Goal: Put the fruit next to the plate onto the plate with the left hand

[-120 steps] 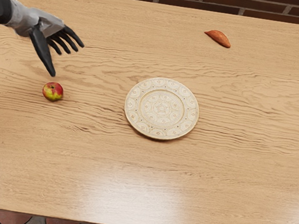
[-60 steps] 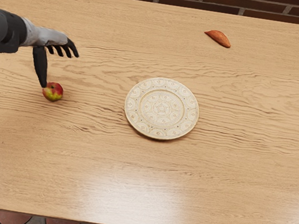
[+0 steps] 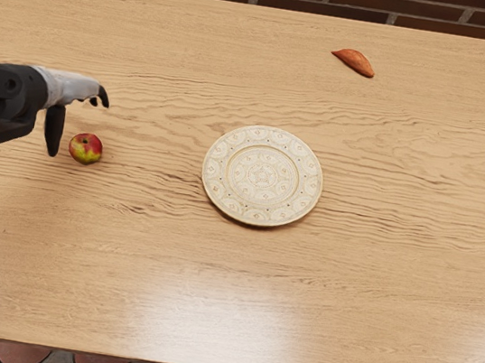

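A small red and yellow apple (image 3: 86,148) sits on the wooden table, well to the left of the patterned cream plate (image 3: 263,174). My left hand (image 3: 71,107) comes in from the left edge and hovers just above and left of the apple. Its thumb hangs down beside the fruit and its dark fingers reach over the back of it, spread and holding nothing. The plate has nothing on it.
An orange-brown wedge-shaped piece of food (image 3: 354,61) lies at the far right of the table (image 3: 226,289). A brick wall runs along the back edge.
My left hand has pulled back to the left and dropped lower, from above the table beyond the apple to right beside it. The apple and plate have not moved.
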